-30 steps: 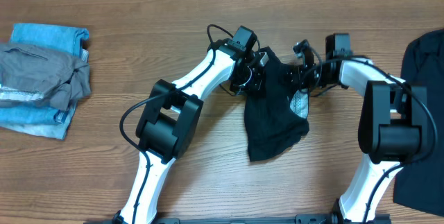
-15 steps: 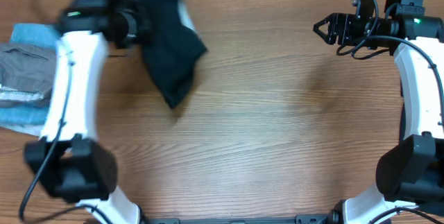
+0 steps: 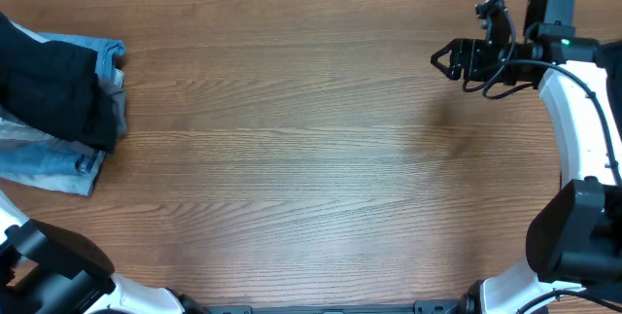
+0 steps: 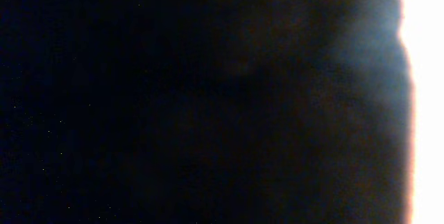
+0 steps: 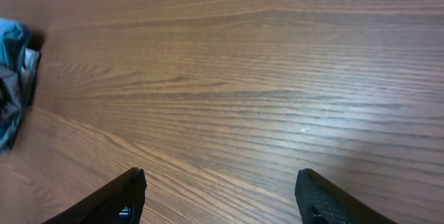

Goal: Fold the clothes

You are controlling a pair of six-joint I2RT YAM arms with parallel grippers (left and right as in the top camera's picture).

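Observation:
A black garment of the clothes lies bunched on top of a pile at the table's far left and runs off the left edge of the overhead view. My left gripper does not show there. The left wrist view is filled with dark black fabric right against the lens, and the jaws stay shut as they were while carrying it. My right gripper hovers at the far right of the table, open, with only bare wood between its fingers.
Under the black piece sits a stack of blue cloth and grey cloth, also glimpsed as the pile in the right wrist view. Dark cloth shows at the right edge behind my right arm. The wooden table spans the middle.
The left arm swept the black garment from the table's middle to the pile at far left. The right gripper let go, opened and drew back to the right.

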